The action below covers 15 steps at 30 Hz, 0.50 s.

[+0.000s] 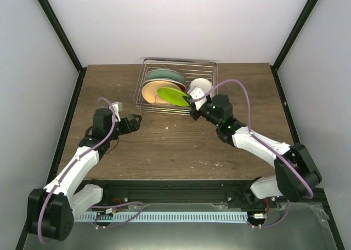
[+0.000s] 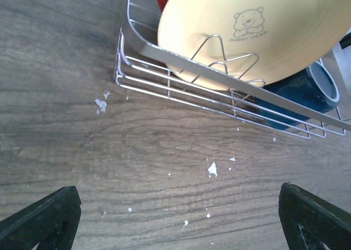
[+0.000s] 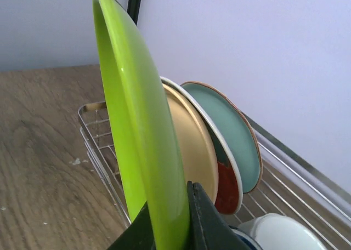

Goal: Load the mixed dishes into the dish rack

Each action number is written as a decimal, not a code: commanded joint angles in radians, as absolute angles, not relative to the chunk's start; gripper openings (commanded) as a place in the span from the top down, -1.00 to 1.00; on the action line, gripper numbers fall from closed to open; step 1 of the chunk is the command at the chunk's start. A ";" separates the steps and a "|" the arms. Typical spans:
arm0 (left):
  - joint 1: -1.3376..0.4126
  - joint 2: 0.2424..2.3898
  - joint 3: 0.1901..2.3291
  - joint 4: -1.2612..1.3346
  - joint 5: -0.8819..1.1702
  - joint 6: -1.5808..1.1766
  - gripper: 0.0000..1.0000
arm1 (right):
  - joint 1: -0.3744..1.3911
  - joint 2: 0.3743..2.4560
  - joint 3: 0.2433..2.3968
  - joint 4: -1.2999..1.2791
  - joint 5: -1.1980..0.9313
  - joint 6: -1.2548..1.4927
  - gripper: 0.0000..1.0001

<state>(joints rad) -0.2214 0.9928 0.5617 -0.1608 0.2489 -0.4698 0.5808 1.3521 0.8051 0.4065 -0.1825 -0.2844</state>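
Observation:
My right gripper [image 1: 193, 103] [image 3: 173, 228] is shut on the rim of the pale-green plate [image 1: 171, 95] [image 3: 137, 129], holding it on edge over the front of the dish rack [image 1: 180, 60] [image 3: 101, 146]. Behind it in the rack stand the yellow plate [image 1: 149, 91] [image 3: 193, 143] [image 2: 247, 30], the white-rimmed plate [image 3: 227, 191] and the teal bowl [image 1: 164, 75] [image 3: 230, 132]. The small white dish [image 1: 200, 86] [image 3: 279, 232] sits at the rack's right, and the dark blue mug [image 2: 299, 94] is inside the rack behind its wires [image 2: 164, 83]. My left gripper [image 1: 137, 122] [image 2: 178, 222] is open over bare table, just in front of the rack's left corner.
The wooden table [image 1: 181, 146] has small white flecks [image 2: 212, 169] on it. Black frame posts and pale walls close in the back and both sides. Purple cables loop over both arms.

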 commanded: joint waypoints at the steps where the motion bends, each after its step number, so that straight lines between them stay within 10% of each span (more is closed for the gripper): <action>1: -0.205 0.987 0.581 -0.134 0.267 -0.428 -1.00 | 0.567 1.399 0.773 0.678 -0.217 -0.433 0.99; 15: -0.124 0.955 0.526 -0.115 0.320 -0.425 -0.99 | 0.544 1.623 0.762 0.982 -0.304 -0.547 0.99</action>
<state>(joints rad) -0.1413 0.9665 0.5434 -0.1436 0.2943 -0.4404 0.5545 1.5738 0.7280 0.8444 -0.2779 -0.4999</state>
